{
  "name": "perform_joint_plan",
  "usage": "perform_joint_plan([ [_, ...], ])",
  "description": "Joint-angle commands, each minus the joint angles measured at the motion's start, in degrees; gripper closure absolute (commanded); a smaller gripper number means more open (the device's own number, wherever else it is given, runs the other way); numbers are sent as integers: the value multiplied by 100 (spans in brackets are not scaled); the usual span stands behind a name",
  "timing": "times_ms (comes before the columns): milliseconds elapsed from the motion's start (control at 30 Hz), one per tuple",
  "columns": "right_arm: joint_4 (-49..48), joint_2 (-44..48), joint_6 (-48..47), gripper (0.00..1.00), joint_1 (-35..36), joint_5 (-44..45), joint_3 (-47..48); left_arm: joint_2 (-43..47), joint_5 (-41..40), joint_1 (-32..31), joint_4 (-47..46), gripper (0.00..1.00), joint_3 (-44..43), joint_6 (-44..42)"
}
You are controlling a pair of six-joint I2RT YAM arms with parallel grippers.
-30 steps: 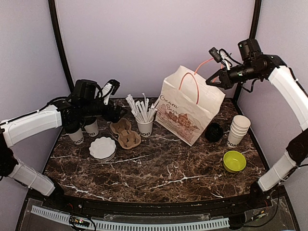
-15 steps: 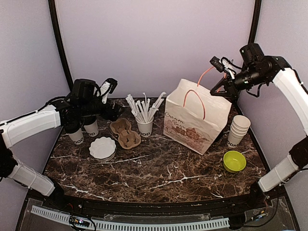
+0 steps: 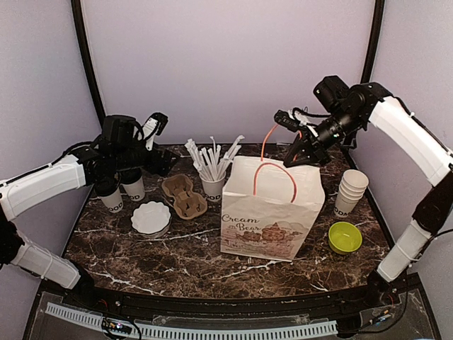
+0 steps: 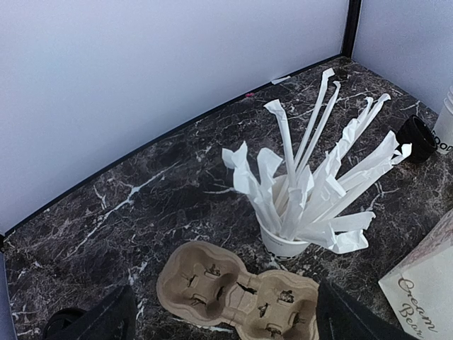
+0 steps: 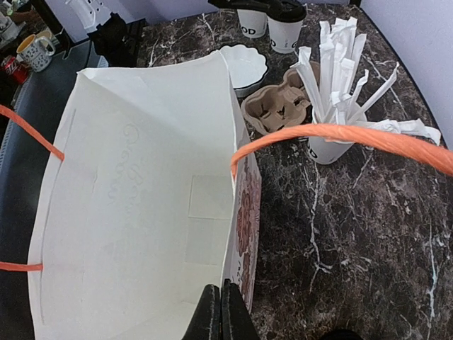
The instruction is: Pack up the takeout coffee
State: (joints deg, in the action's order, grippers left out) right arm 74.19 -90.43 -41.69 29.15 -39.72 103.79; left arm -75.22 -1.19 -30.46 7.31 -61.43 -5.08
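Centre frame, the paper bag stands upright, and the right gripper is clamped on its paper rim. At left, the left gripper (fingers spread wide) hangs near two lidded cups.

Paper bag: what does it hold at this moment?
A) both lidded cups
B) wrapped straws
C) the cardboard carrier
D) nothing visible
D: the right wrist view looks down into the open paper bag and shows only bare white walls; the lidded cups stand on the table outside it.
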Motion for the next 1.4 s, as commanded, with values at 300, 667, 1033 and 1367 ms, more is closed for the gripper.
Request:
perform_joint_plan([
  [300,551,-1120,-836,100,397,507,1169,72,-31,82,-64,10,26,-115],
  [667,115,-1396,-540,96,434,685,1494,34,48,110,-42,10,8,-116],
  [1033,-308,-1323,-317,100,434,832,1452,21,72,112,-4,9,-11,-140],
  [1367,-440,-1518,-215,100,443,823,1586,17,101,110,15,9,-17,-147],
])
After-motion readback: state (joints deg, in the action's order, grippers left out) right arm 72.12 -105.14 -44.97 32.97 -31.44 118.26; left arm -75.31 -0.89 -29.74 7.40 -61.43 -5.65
